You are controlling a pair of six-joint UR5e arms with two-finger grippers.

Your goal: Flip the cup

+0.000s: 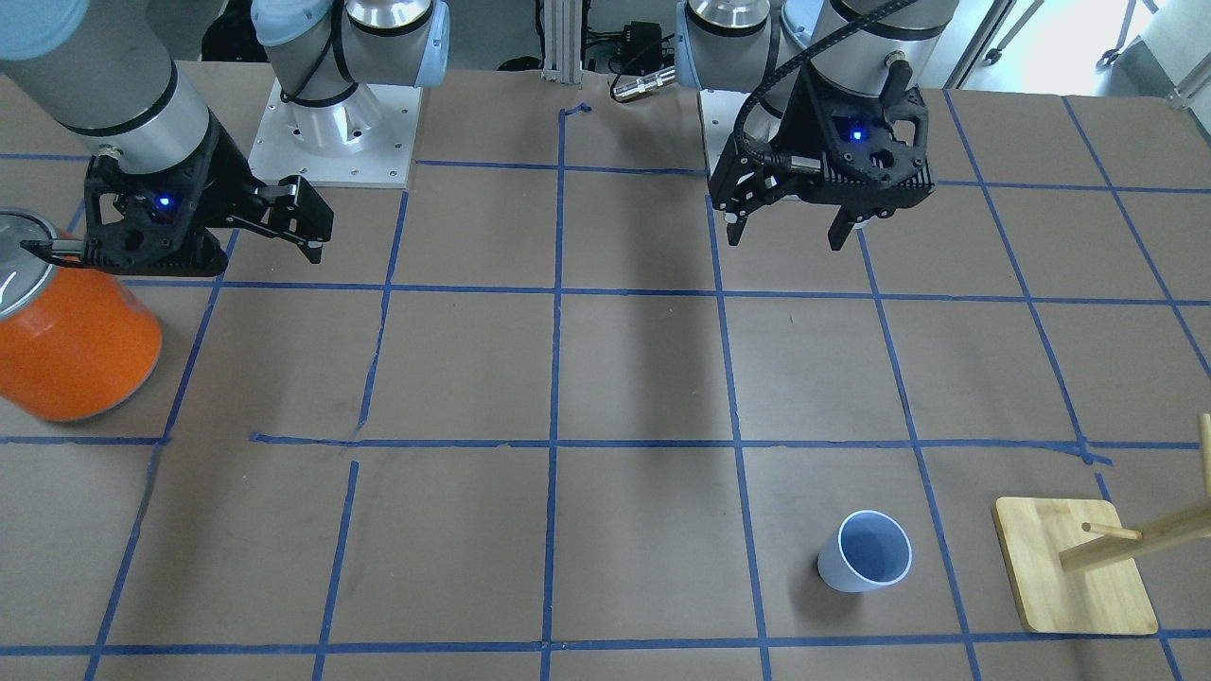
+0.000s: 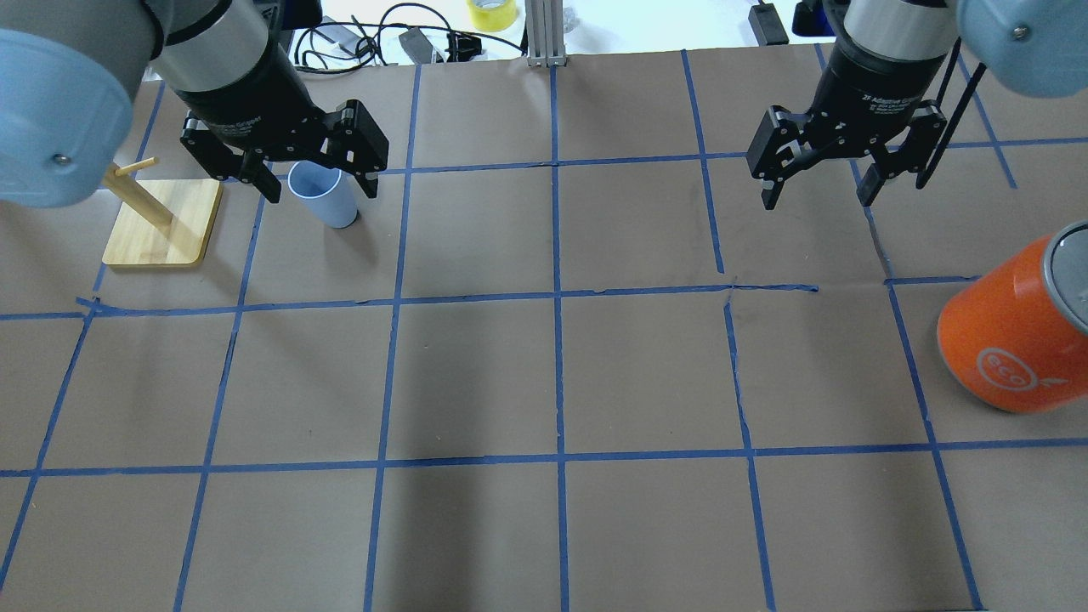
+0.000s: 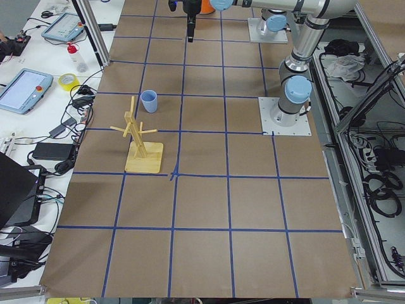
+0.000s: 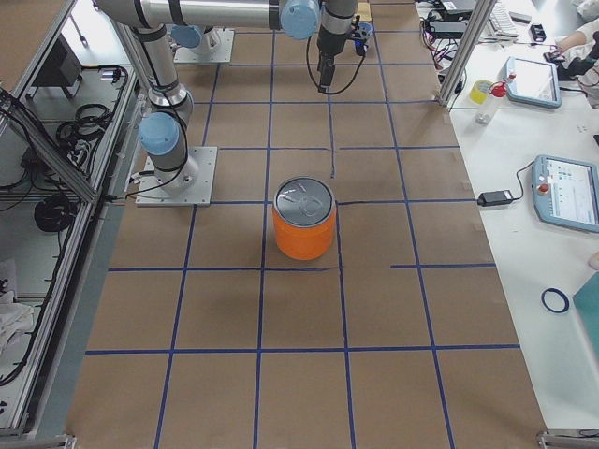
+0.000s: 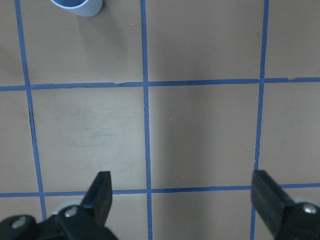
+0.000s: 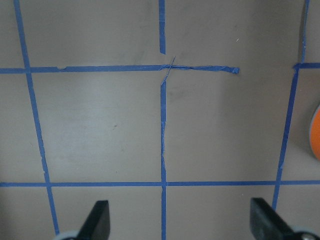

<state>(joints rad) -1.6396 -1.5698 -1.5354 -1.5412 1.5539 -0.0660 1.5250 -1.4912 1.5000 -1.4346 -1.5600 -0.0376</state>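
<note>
The brown paper-covered table (image 2: 552, 382) carries a blue tape grid. A large orange cylindrical can with a silver top (image 2: 1011, 340) stands at its right end, and a pale wooden peg stand (image 2: 161, 225) at the left. The left claw (image 1: 785, 239) and right claw (image 2: 816, 202) both hang above the table, fingers spread apart and holding nothing. The small pale blue plastic cup (image 1: 864, 551) sits near the stand's base, seemingly upright, mouth up.

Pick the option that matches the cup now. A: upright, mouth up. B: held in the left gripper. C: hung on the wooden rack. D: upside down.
A: the cup stands on the table with its mouth up and its bluish inside showing.
</note>
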